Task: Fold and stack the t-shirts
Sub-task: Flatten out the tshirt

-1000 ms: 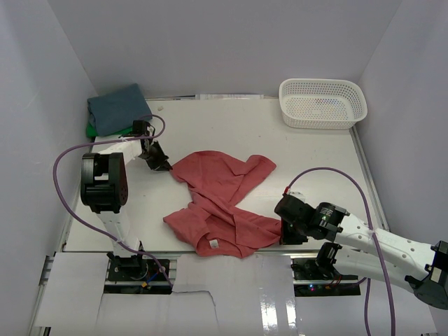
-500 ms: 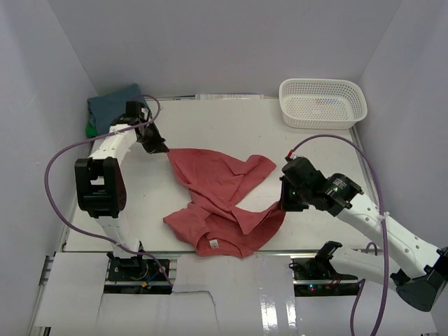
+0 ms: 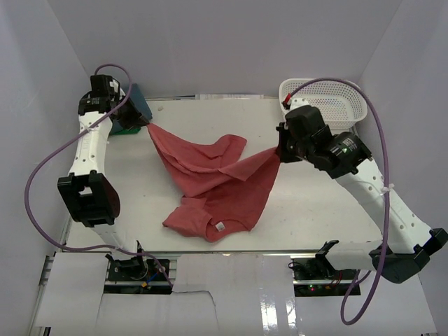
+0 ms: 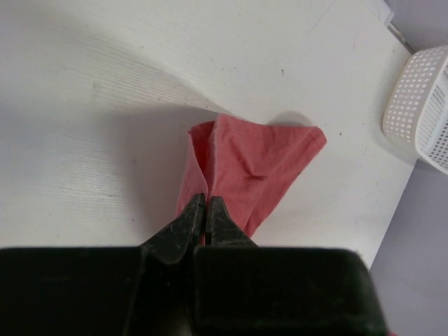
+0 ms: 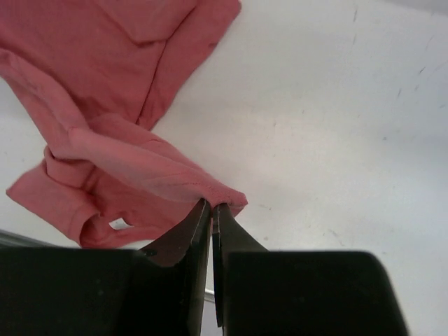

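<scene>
Both arms have swung up and apart in the last second, the left gripper (image 3: pixel 145 121) going to the far-left corner and the right gripper (image 3: pixel 279 152) toward the basket (image 3: pixel 325 105), drawing the red shirt (image 3: pixel 210 185) out between them. Nearest me, its collar end and white label (image 3: pixel 220 227) lie on the table (image 3: pixel 315 210). Farther back the cloth rises to two pinched corners, held high and wide, I judge, to pull it flat for folding. Each pair of jaws is clamped on a fold of red cloth (the wrist views show this plainly; from above the tips are lost against the wrists). The left wrist view shows the cloth hanging doubled below the jaws. Only the overhead view shows the blue shirt (image 3: pixel 137 103) and a sliver of green shirt (image 3: pixel 124 130) in the far-left corner, well apart from the basket.
</scene>
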Tool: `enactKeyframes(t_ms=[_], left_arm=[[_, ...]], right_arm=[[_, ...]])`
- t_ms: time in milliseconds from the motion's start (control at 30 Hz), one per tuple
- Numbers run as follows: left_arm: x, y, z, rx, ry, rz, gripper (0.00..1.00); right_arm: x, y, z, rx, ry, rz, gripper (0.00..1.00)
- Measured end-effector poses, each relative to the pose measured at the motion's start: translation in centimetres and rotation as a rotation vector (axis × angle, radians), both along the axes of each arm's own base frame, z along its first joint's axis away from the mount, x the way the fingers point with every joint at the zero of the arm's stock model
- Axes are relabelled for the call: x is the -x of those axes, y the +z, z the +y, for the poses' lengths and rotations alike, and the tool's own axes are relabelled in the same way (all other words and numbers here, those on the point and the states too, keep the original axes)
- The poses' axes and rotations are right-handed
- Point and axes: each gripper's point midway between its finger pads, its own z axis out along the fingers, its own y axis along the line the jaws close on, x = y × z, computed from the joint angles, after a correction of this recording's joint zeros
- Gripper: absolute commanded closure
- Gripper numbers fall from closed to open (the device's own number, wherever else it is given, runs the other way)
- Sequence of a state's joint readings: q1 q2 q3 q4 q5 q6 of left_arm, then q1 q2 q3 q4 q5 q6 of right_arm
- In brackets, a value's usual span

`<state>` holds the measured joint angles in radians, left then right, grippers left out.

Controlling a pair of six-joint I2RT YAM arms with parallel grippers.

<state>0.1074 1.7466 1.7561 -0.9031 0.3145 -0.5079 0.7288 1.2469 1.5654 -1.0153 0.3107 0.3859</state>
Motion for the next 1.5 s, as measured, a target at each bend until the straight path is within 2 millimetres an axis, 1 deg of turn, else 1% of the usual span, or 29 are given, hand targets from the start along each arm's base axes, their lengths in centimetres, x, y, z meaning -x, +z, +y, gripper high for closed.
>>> enactKeyframes(t_ms=[100, 167, 233, 367, 467, 500, 533, 567, 633, 700, 833, 900, 967, 1000, 1100, 1200, 1267, 1367, 1433, 1500], left_arm=[[0.1, 1.8, 1.3, 0.005, 0.023, -0.017, 1.00], [0.0, 3.3, 2.2, 0.006, 0.042, -0.044, 1.00], [0.0, 4.8, 2.9, 0.003, 0.057, -0.081, 1.00], [1.0, 6.9, 4.0, 0.017, 0.104, -0.124, 1.00], [1.7, 8.8, 4.2, 0.042, 0.147, -0.172, 1.00], [2.3, 9.5, 4.2, 0.046, 0.156, -0.189, 1.00], [2.6, 10.2, 4.1, 0.055, 0.166, -0.211, 1.00], [3.0, 10.6, 4.0, 0.062, 0.173, -0.227, 1.00], [3.8, 11.9, 3.7, 0.080, 0.195, -0.279, 1.00], [4.9, 12.8, 3.5, 0.091, 0.214, -0.329, 1.00], [7.3, 14.6, 3.5, 0.087, 0.260, -0.415, 1.00], [8.3, 16.0, 3.6, 0.075, 0.283, -0.481, 1.00], [9.3, 17.4, 3.8, 0.064, 0.303, -0.547, 1.00], [9.9, 18.2, 3.8, 0.060, 0.316, -0.582, 1.00], [11.6, 20.0, 4.0, 0.051, 0.344, -0.665, 1.00], [13.0, 20.9, 3.8, 0.055, 0.355, -0.723, 1.00], [13.5, 20.7, 3.7, 0.061, 0.357, -0.736, 1.00], [13.8, 18.7, 3.5, 0.071, 0.360, -0.706, 1.00], [14.0, 17.3, 3.3, 0.075, 0.356, -0.684, 1.00], [14.3, 16.3, 3.1, 0.076, 0.346, -0.687, 1.00]], right_arm=[[-2.4, 2.9, -0.8, -0.011, -0.028, -0.065, 0.92], [-3.9, 4.3, -1.1, -0.015, -0.035, -0.091, 0.92], [-5.1, 4.9, -1.1, -0.011, -0.034, -0.105, 0.92], [-7.2, 5.3, -0.2, -0.008, -0.008, -0.115, 0.92], [-8.6, 5.4, 0.5, -0.016, 0.013, -0.123, 0.92], [-9.1, 5.5, 0.6, -0.018, 0.013, -0.127, 0.92], [-9.8, 6.8, 0.8, -0.041, 0.022, -0.159, 0.92], [-10.5, 6.2, 0.6, -0.033, 0.011, -0.148, 0.92], [-11.9, 7.1, 0.4, -0.048, -0.002, -0.185, 0.92], [-12.8, 8.1, 0.1, -0.059, -0.012, -0.231, 0.92], [-13.8, 10.9, -0.5, -0.070, -0.027, -0.342, 0.92], [-13.8, 12.5, -0.9, -0.074, -0.030, -0.406, 0.92], [-13.3, 14.3, -1.5, -0.081, -0.033, -0.482, 0.92], [-12.8, 15.0, -1.9, -0.084, -0.036, -0.511, 0.92], [-10.9, 18.1, -3.5, -0.092, -0.047, -0.635, 0.92], [-8.6, 22.1, -5.0, -0.115, -0.055, -0.782, 0.92], [-7.0, 24.6, -6.0, -0.133, -0.060, -0.876, 0.92], [-4.5, 27.3, -7.1, -0.161, -0.056, -0.988, 0.92], [-3.0, 28.3, -7.5, -0.179, -0.038, -1.044, 0.92], [-1.5, 28.7, -7.8, -0.193, -0.011, -1.085, 0.92]])
